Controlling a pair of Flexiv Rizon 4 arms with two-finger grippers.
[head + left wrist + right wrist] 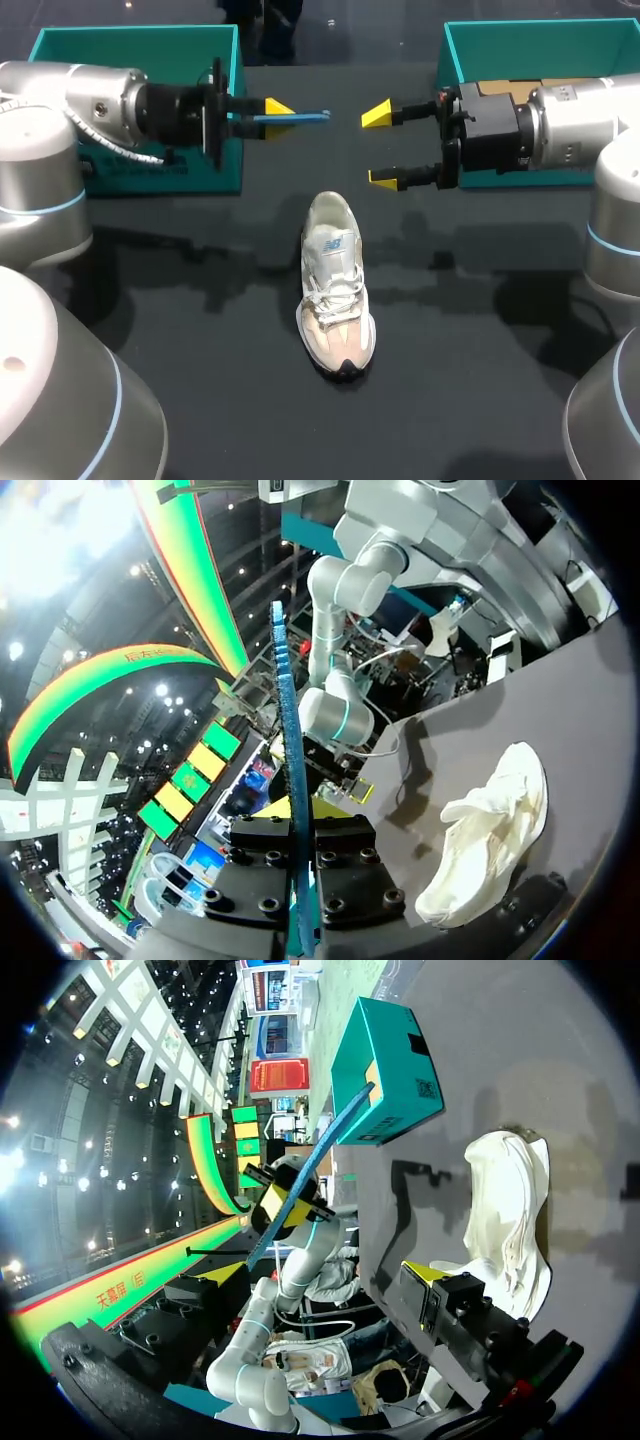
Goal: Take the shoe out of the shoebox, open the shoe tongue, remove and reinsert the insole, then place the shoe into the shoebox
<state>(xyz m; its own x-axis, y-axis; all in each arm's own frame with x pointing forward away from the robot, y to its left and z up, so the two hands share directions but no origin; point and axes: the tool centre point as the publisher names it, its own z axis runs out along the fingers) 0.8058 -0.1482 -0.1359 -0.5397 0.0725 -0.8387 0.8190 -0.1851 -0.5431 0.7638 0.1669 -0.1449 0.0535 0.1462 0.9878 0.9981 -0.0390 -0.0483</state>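
**Head view**
Shoe (337, 300): upright on its sole at the middle of the table (200, 340), toe toward the near edge, heel toward the far edge.
Boxes: left box (130, 48) at the far left corner, right box (540, 45) at the far right; the shoe is in neither.
Left claw (275, 113): clenched on one end of the blue insole (305, 117), which juts out level above the table, past the heel.
Right claw (382, 147): released and empty, facing the insole's free end, apart from it.

**Left wrist view**
Insole (288, 760): edge-on, pinched between the fingers, running straight ahead.
Shoe (490, 830): on the table beside the claw, well apart.

**Right wrist view**
Right claw (325, 1272): fingers spread, nothing held.
Shoe (510, 1220): on the table just beside it.
Insole (325, 1155): ahead, in the left claw (280, 1205).

**Handling**
Insole: probably light, thin and bendy, so it is best pinched near an end and fed in toe-first.
Shoe: likely light, with a soft mesh upper over a firmer sole. Grip it at the heel collar or sidewalls and hold the tongue back.
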